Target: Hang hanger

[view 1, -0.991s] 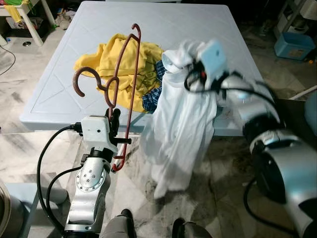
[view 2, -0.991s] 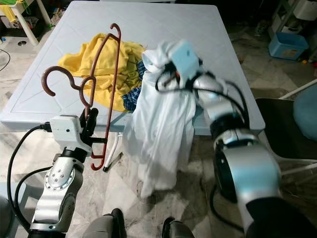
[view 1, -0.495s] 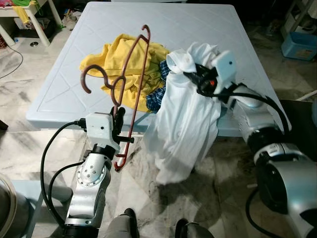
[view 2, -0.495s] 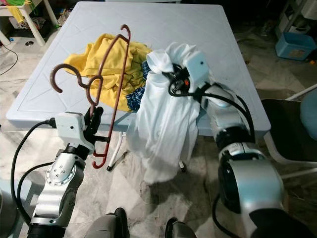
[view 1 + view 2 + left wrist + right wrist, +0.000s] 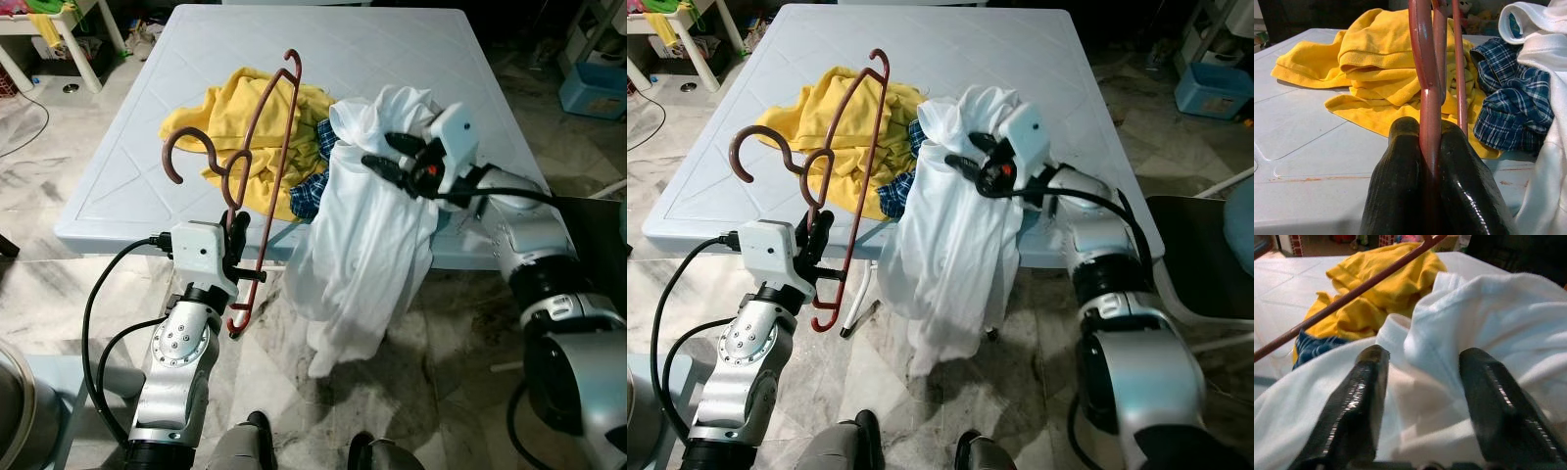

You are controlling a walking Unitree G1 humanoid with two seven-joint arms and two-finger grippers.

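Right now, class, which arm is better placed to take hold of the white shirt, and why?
The right. The right gripper is open with its fingers against the white shirt, while the left gripper is shut on the hanger.

Beyond the yellow garment [image 5: 240, 127] the surface [image 5: 392, 49] lies bare, so there is room to pass. Beside the yellow garment a checked cloth [image 5: 312, 181] and a hanging white shirt [image 5: 362, 255] block the near edge.
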